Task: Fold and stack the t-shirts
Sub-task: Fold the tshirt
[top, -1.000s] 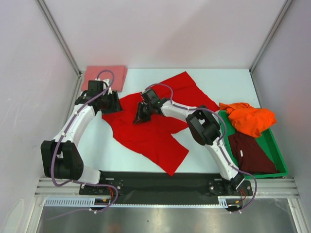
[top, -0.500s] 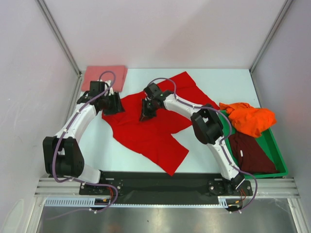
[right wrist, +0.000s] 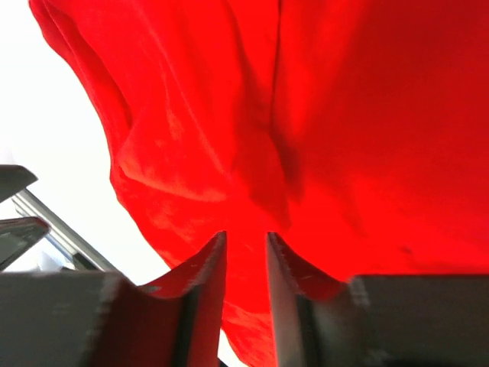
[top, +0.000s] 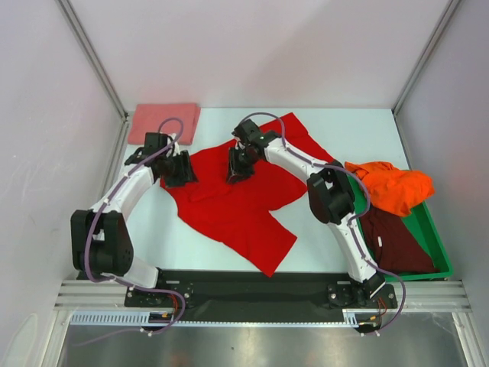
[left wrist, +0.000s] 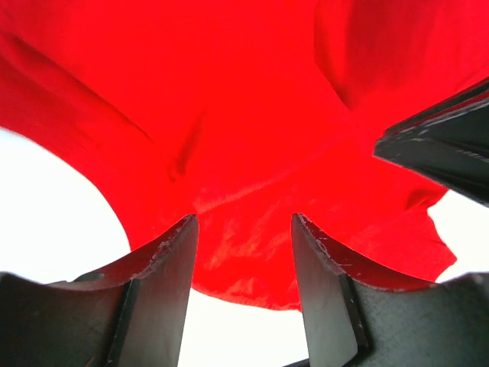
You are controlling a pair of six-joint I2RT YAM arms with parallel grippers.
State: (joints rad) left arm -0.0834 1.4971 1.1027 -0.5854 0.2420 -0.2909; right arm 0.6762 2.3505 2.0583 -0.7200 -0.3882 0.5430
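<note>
Top external view: A bright red t-shirt (top: 229, 206) lies spread, unfolded and creased, across the middle of the white counter (top: 344, 126). A salmon-pink t-shirt (top: 164, 121) sits folded flat at the far left corner, well apart from the red one's body. At the right edge an orange t-shirt (top: 397, 191) is heaped over the far end of a green bin (top: 437, 246). A dark maroon t-shirt (top: 393, 241) lies inside the bin, nearer the arms. The left claw (top: 179, 170) is hovering above the red shirt's left part. The right claw (top: 237, 167) is a little above the cloth further in, toward the far side. Neither claw's opening can be read from this view.

Left wrist view: The two dark fingers (left wrist: 160, 290) stand spread, with a wide gap between them. Red cloth fills only the upper part of that gap. The shirt's edge runs just past the fingertips, with white counter on either side. No fold is seen pinched.

Right wrist view: The fingers (right wrist: 210, 283) stand close, with only a narrow slot between them. A ridge of rumpled red cloth runs toward that slot. The fingertips are a little above the cloth, not gripping the ridge. White counter shows to the left.
</note>
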